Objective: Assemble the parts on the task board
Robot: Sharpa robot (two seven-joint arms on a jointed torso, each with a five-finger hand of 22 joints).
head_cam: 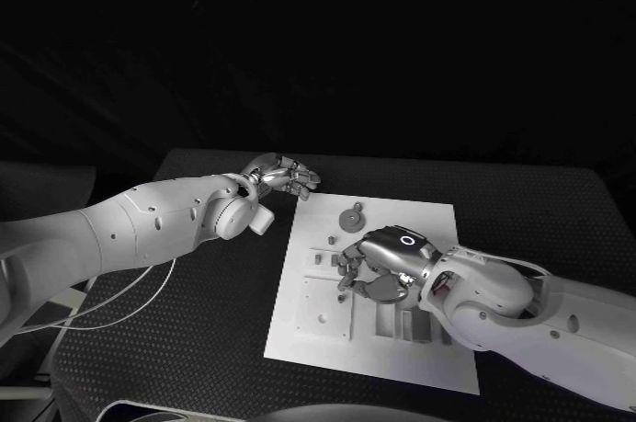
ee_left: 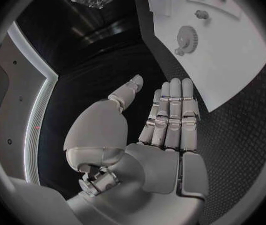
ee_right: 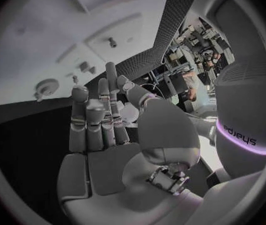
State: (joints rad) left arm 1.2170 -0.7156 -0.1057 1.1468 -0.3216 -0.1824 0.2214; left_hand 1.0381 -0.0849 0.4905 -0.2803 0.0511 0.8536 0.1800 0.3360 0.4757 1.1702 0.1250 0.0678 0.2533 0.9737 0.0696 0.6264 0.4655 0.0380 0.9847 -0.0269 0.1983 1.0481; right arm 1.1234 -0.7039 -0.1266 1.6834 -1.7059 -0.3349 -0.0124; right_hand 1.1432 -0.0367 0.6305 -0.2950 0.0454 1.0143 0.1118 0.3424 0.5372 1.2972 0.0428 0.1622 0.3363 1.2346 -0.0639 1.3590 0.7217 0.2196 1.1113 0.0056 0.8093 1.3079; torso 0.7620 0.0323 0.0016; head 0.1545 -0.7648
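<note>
The white task board (head_cam: 384, 362) lies in the middle of the black table, with recesses and small grey parts on it. A round gear-like part (head_cam: 351, 218) sits near its far edge. My right hand (head_cam: 384, 261) hovers over the board's middle, fingers bent down toward the recesses; in the right wrist view the right hand (ee_right: 108, 130) has its thumb and index fingertips pinched together, most likely on a small part, and beyond it lie the board (ee_right: 33, 35) and gear (ee_right: 45, 87). My left hand (head_cam: 282, 176) is off the board's far left corner; the left hand (ee_left: 164, 130) is flat and empty, near the gear (ee_left: 185, 36).
A small peg (ee_right: 112, 42) stands in a square field of the board. White cables (head_cam: 119, 298) loop over the table's left edge under my left arm. Bare black table (head_cam: 530, 201) lies to the right of and behind the board.
</note>
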